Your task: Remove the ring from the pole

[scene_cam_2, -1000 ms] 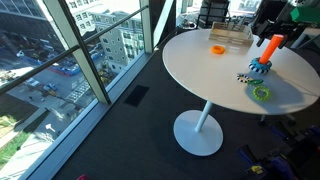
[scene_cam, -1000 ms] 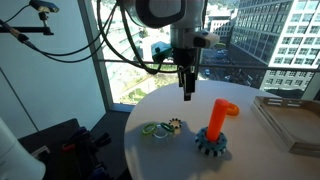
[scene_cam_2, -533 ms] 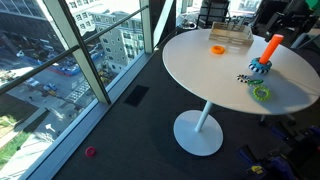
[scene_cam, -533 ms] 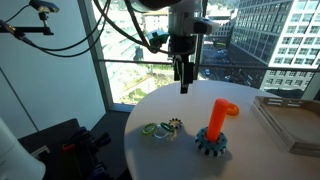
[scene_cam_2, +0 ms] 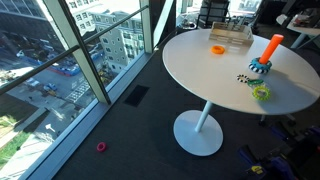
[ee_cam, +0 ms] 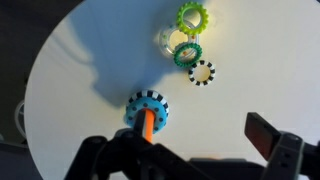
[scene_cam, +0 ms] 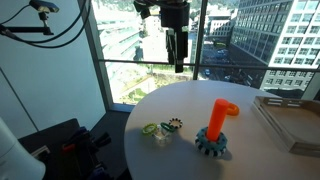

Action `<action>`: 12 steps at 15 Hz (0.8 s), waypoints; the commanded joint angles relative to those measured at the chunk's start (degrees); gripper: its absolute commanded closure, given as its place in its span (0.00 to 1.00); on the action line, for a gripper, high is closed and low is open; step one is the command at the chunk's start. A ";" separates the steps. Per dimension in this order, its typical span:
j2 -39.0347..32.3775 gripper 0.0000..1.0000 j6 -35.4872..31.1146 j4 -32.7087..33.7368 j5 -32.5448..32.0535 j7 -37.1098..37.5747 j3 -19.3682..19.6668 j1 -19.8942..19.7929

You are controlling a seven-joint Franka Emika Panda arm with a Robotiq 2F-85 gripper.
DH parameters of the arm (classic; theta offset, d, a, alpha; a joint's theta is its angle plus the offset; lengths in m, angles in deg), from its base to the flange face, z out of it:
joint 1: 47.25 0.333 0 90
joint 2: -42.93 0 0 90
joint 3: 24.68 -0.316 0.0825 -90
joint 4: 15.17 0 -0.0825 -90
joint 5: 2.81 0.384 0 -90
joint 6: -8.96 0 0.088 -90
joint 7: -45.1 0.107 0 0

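The orange pole (scene_cam: 217, 120) stands upright on its blue toothed base (scene_cam: 211, 144) on the round white table (scene_cam: 180, 160). It also shows in the other exterior view (scene_cam_2: 270, 46) and from above in the wrist view (ee_cam: 147, 124). No separate ring shows on the pole. Several gear-like rings lie beside it: a green one (scene_cam: 154, 130), a teal-green one (ee_cam: 186, 54) and a black-and-white one (ee_cam: 202, 72). An orange ring (scene_cam_2: 218, 48) lies farther off on the table. My gripper (scene_cam: 178, 62) hangs high above the table, left of the pole; its fingers (ee_cam: 180, 150) are open and empty.
A wooden shallow tray (scene_cam: 292, 122) (scene_cam_2: 230, 36) sits on the table beyond the pole, and shows by the orange ring. Tall windows (scene_cam: 130, 50) stand right behind the table. The table edge (ee_cam: 60, 60) curves near the pole's base.
My gripper has risen and shifted a little sideways, from well above the table to higher still, staying open. The pole and the rings have not moved.
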 commanded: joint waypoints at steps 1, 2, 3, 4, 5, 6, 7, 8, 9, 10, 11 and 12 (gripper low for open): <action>4.76 0.00 3.24 -0.38 -1.11 1.16 -1.61 -1.38; 5.38 0.00 3.67 -0.33 -1.12 1.01 -1.79 -1.51; 5.76 0.00 3.81 -0.32 -1.02 0.81 -1.91 -1.60; 4.10 0.00 2.64 0.10 0.21 -0.23 -1.66 -1.46; 4.51 0.00 2.77 0.09 0.22 -0.24 -1.75 -1.49; 4.47 0.00 2.77 0.06 0.21 -0.24 -1.78 -1.48; 4.33 0.00 2.77 -0.01 0.21 -0.23 -1.80 -1.47; 4.14 0.00 2.75 -0.03 0.20 -0.22 -1.82 -1.45; 3.97 0.00 2.73 -0.03 0.19 -0.22 -1.81 -1.45; 3.88 0.00 2.73 -0.03 0.19 -0.22 -1.81 -1.44; 3.88 0.00 2.73 -0.03 0.19 -0.22 -1.81 -1.44; 3.88 0.00 2.73 -0.03 0.19 -0.22 -1.81 -1.44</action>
